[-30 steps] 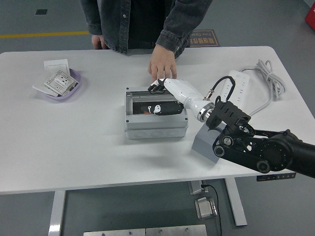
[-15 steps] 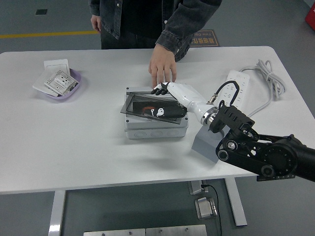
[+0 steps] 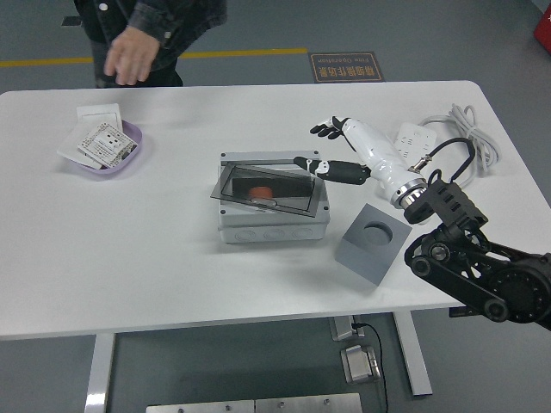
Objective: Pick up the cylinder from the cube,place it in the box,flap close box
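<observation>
Lying inside the grey box point(image 3: 272, 209) mid-table under its tilted dark flap point(image 3: 263, 188), the red cylinder point(image 3: 259, 192) shows dimly, while the right hand point(image 3: 344, 148) hovers beside the box, fingers spread, holding nothing.

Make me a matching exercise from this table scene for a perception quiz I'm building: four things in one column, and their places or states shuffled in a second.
Things:
1. cylinder
2. cube
3. purple dish
4. right hand

Places or states:
A. far left of the table, holding white cards
B. open, above the box's right end
C. inside the grey box, under the dark clear lid
D. right of the box, round socket empty

Pairs: 1-C, 2-D, 3-A, 4-B
</observation>
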{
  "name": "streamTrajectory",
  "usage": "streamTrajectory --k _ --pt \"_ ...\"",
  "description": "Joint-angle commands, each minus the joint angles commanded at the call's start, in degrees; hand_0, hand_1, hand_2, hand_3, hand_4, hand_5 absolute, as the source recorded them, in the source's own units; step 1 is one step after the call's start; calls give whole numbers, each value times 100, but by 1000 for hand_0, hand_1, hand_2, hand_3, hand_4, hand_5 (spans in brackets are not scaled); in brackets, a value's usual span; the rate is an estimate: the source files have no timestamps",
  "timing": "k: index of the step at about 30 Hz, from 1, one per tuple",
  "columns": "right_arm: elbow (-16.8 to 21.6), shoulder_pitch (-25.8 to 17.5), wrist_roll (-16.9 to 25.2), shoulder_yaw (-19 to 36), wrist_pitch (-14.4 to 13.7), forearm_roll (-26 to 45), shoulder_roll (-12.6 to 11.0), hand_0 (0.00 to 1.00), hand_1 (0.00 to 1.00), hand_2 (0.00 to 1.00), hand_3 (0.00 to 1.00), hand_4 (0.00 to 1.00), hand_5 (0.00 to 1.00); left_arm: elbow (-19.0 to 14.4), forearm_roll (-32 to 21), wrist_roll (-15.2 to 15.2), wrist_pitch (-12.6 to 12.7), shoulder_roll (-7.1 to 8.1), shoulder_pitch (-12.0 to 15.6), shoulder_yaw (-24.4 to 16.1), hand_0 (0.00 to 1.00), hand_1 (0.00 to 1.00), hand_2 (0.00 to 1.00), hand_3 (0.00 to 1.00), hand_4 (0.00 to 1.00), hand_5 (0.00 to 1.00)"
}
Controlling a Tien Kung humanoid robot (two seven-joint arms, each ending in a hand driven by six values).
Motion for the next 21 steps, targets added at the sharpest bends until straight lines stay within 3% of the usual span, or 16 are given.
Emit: streamTrajectory --k 5,11,16,21 --pt "338 -751 525 983 -321 480 -15 730 653 664 673 931 698 0 245 34 2 -4 54 -258 640 671 548 554 478 73" --pt "482 -1655 1349 2161 -463 1497 -13 685 613 635 666 935 703 0 446 41 6 17 113 -486 640 670 547 554 478 75" --pt "428 -2285 2036 2974 -390 2484 41 663 584 619 663 935 708 0 495 34 12 38 126 -538 640 670 548 554 477 74" --pt "394 -2589 2475 3571 -147 3420 120 666 600 617 668 936 708 0 475 10 22 92 110 -512 640 670 547 555 476 73"
